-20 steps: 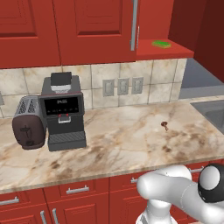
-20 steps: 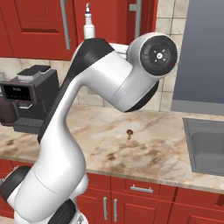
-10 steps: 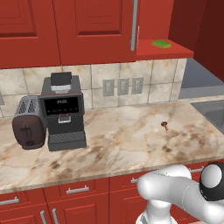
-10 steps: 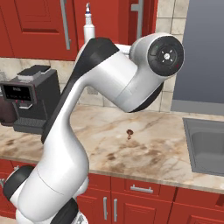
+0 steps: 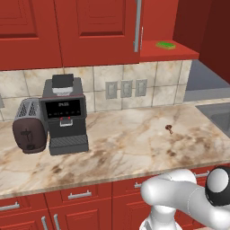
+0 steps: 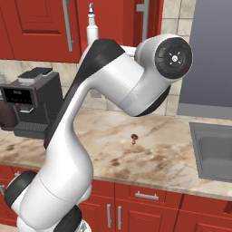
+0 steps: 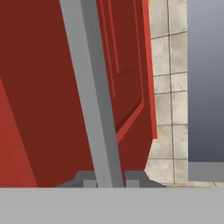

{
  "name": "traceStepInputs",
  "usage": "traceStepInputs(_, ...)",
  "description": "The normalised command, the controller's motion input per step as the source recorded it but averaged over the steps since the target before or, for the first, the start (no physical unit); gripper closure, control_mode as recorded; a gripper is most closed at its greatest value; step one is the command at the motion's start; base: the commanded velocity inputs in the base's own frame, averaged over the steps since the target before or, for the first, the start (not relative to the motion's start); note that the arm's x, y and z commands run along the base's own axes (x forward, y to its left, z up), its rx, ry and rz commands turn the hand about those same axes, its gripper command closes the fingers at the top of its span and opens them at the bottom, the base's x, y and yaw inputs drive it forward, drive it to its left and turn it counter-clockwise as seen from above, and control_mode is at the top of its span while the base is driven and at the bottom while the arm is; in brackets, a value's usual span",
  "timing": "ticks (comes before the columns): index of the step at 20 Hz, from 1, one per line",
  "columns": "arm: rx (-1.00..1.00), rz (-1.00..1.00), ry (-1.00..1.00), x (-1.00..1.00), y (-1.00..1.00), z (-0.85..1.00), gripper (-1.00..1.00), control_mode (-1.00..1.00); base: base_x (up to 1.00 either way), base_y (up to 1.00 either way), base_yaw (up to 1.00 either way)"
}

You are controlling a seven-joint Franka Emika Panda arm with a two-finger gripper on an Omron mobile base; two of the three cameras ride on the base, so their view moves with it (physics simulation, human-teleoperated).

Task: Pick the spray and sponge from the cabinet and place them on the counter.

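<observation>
The cabinet [image 5: 99,27] is red with long silver bar handles [image 5: 138,24]. Its right compartment is exposed, and the flat green sponge [image 5: 165,45] lies on the red inner shelf [image 5: 179,55]. The white spray [image 6: 92,31] stands upright on that shelf, behind my arm's upper link. In the hand view my gripper [image 7: 109,181] is shut on a door's silver bar handle [image 7: 94,96], one dark fingertip on each side of the bar. The marbled counter [image 5: 126,148] runs below.
A black coffee machine [image 5: 65,114] and a dark toaster [image 5: 29,126] stand at the counter's left. A small brown object [image 5: 169,129] lies near the middle right. A sink [image 6: 215,149] is set in at the right. My bent arm [image 6: 131,86] rises high in front of the cabinet.
In the right base view my arm's big elbow joint has drifted slightly to the right. The spray, the sponge and the counter items have stayed put.
</observation>
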Motion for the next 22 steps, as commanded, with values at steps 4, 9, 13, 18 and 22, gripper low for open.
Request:
traceStepInputs(4, 0.0, 0.0, 0.0, 0.0, 0.0, 0.0, -1.0, -1.0, 0.0, 0.0, 0.0)
traceStepInputs(9, 0.0, 0.0, 0.0, -0.16, -0.01, 0.01, -1.0, -1.0, 0.0, 0.0, 0.0)
traceStepInputs(13, 0.0, 0.01, 0.0, -0.76, 0.0, 0.13, -1.0, -1.0, 0.0, 0.0, 0.0)
traceStepInputs(18, 0.0, 0.03, -0.1, -1.0, 0.0, 0.2, -1.0, -1.0, 0.0, 0.0, 0.0)
traceStepInputs(22, -0.02, 0.0, -0.17, -0.67, 0.25, 0.09, -1.0, -1.0, 0.0, 0.0, 0.0)
